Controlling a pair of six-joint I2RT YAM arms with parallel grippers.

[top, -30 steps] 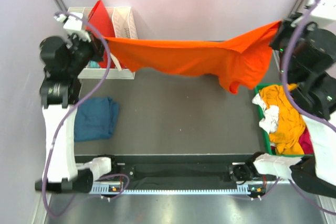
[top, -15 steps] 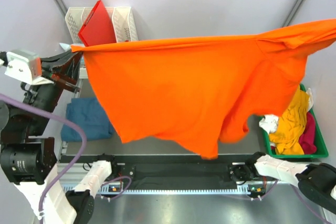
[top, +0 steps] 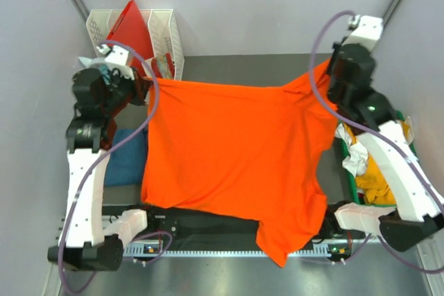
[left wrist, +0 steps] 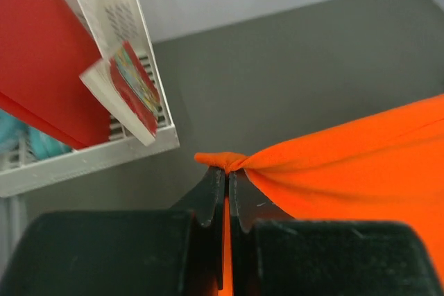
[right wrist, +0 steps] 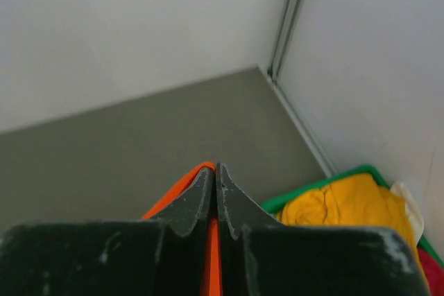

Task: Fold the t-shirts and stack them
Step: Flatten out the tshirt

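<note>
The spreading-out step seems to be in hand. The left end effector (top: 142,86), just beside the white rack (top: 166,29), is pinching one far corner of the orange t-shirt (top: 236,150) with closed jaws. The right end effector (top: 326,74), well across from the rack, is clamping the other corner. The shirt is stretching between them over the counter (top: 236,67), and its hem is spilling past the counter edge farthest from the rack. The next move is probably calling for lowering both corners together while drawing the cloth rackward. The rack is crowding the left arm, the teal t-shirt (top: 125,157) is lying nearer the arm bases than the rack, partly hidden, and the green bin (top: 348,175) opposite the rack is limiting the right.
</note>
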